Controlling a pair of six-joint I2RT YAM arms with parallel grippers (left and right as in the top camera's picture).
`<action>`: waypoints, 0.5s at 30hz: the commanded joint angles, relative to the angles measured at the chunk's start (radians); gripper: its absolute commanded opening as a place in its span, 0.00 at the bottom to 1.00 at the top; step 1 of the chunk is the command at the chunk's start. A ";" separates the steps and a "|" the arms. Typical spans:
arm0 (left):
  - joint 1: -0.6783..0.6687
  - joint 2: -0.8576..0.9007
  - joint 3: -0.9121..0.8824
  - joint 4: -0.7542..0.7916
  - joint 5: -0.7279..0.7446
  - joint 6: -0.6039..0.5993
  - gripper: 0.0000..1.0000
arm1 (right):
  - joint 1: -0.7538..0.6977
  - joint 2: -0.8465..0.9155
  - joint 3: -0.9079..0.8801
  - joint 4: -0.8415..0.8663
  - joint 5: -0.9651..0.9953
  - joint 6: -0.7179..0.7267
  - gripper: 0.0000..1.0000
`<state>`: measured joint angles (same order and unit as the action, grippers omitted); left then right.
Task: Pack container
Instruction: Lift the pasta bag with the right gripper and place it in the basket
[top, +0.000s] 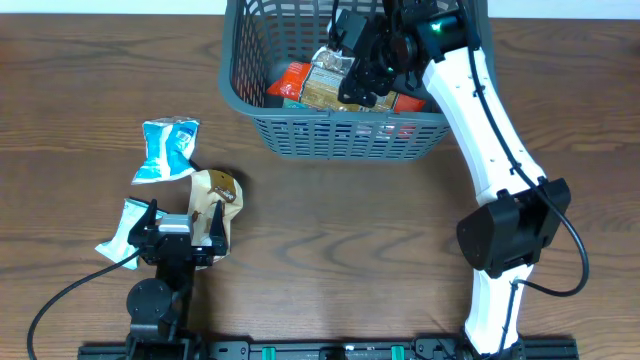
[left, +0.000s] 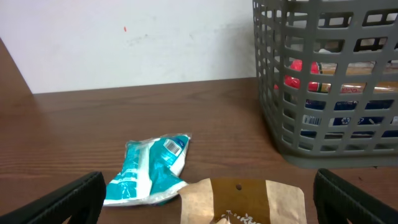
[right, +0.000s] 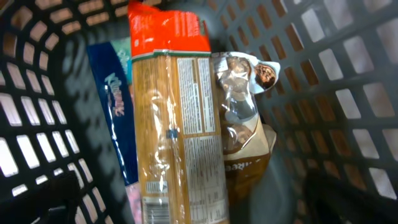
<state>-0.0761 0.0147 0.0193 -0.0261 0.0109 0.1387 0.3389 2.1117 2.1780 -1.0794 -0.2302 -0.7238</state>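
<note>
The dark grey lattice basket (top: 335, 135) stands at the back centre of the table and also shows in the left wrist view (left: 323, 93). It holds a long orange-tan packet (right: 177, 143), a blue tissue pack (right: 112, 106) and a brown cookie packet (right: 245, 124). My right gripper (top: 372, 62) hangs open and empty inside the basket above these packets. My left gripper (top: 178, 240) is open near the front left, its fingers either side of a brown paper packet (left: 242, 200).
A teal and white packet (top: 167, 150) lies left of the brown packet and shows in the left wrist view (left: 152, 168). Another teal and white packet (top: 125, 232) lies beside the left gripper. A white wall stands behind the table.
</note>
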 joint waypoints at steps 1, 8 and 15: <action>-0.006 -0.010 -0.015 -0.042 -0.019 0.007 0.99 | 0.009 -0.076 0.028 0.035 -0.033 0.069 0.99; -0.006 -0.010 -0.015 -0.041 -0.023 0.007 0.99 | -0.035 -0.261 0.031 0.186 -0.105 0.260 0.99; -0.006 -0.010 -0.015 -0.040 -0.022 0.006 0.99 | -0.221 -0.469 0.031 0.209 -0.045 0.384 0.99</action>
<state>-0.0761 0.0147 0.0193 -0.0261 0.0105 0.1387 0.2138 1.7206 2.1921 -0.8696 -0.3172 -0.4751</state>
